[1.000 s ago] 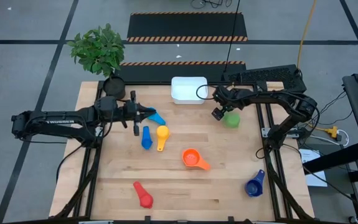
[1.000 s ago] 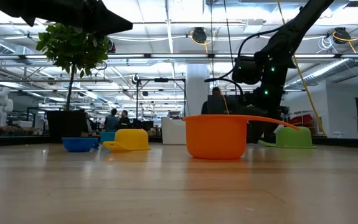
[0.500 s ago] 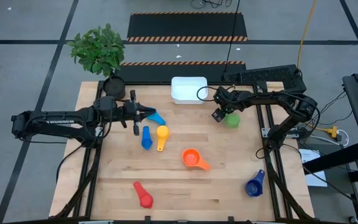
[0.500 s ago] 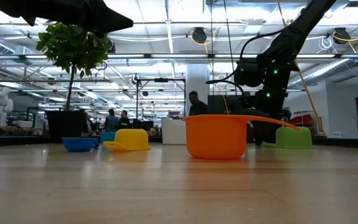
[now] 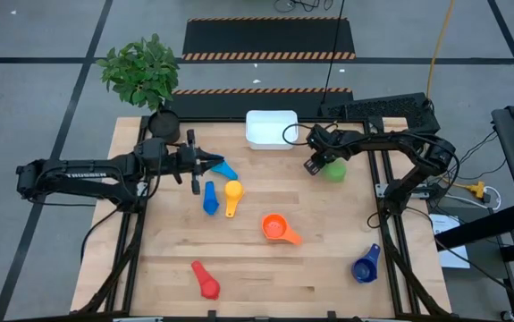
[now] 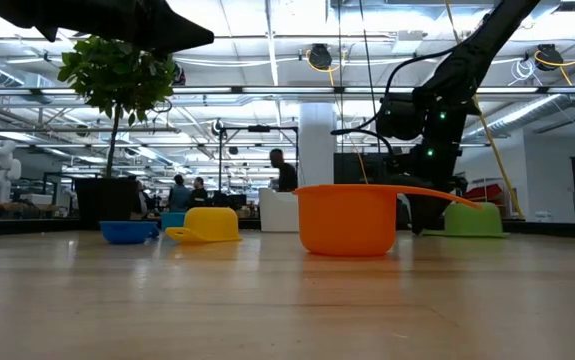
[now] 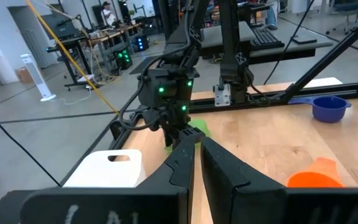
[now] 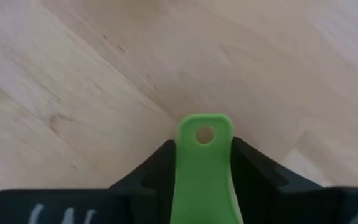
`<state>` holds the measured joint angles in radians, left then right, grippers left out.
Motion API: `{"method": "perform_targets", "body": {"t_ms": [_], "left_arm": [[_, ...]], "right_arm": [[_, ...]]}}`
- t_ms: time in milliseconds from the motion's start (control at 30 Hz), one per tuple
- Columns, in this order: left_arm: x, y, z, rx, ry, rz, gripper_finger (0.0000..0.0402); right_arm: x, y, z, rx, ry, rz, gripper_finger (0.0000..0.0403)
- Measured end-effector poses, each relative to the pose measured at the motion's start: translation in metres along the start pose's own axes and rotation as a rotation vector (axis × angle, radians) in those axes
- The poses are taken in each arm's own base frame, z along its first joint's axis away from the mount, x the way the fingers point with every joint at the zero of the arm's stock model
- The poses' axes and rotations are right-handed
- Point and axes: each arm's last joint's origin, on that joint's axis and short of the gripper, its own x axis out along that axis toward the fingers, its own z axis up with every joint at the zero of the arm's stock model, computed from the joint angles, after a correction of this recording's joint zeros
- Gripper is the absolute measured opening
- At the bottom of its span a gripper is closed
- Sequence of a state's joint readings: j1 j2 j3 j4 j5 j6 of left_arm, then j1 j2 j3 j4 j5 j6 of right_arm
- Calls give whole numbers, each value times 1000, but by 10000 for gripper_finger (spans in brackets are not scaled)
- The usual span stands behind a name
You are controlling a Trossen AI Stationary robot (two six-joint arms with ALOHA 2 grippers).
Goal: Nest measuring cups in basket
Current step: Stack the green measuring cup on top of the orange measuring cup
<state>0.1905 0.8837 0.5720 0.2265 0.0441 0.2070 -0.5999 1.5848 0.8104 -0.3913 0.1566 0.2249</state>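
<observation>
Green cup's handle [image 8: 204,165] now pinched between right gripper [image 8: 203,163] fingers, closed since a second ago; ready for lifting toward white basket [image 5: 271,130]. Left gripper [image 7: 195,163] shut, empty.

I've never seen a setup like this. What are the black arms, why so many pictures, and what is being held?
Two robot arms work at a wooden table. One camera looks down from above, one sits at table height, and one rides on each wrist. Small plastic scoop cups lie scattered: orange, yellow, red, dark blue. The right gripper has its fingers on either side of the green cup's handle, beside the white plastic basket. The left gripper, shut, hovers by a light blue cup.
</observation>
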Motion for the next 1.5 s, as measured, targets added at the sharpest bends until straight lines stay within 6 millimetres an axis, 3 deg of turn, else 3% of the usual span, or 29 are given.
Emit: {"method": "perform_targets", "body": {"t_ms": [500,967,1100,1500], "left_arm": [[0,2,1,-1,-11,13,33],[-2,19,1,-89,-38,107,38],[-2,20,2,-91,-51,108,76],[6,16,5,-64,-107,93,242]], "right_arm": [[-10,0,4,6,-63,21,116],[-60,7,8,-17,-262,162,113],[-82,13,9,-25,-367,255,113],[-137,36,20,-50,-758,532,115]]}}
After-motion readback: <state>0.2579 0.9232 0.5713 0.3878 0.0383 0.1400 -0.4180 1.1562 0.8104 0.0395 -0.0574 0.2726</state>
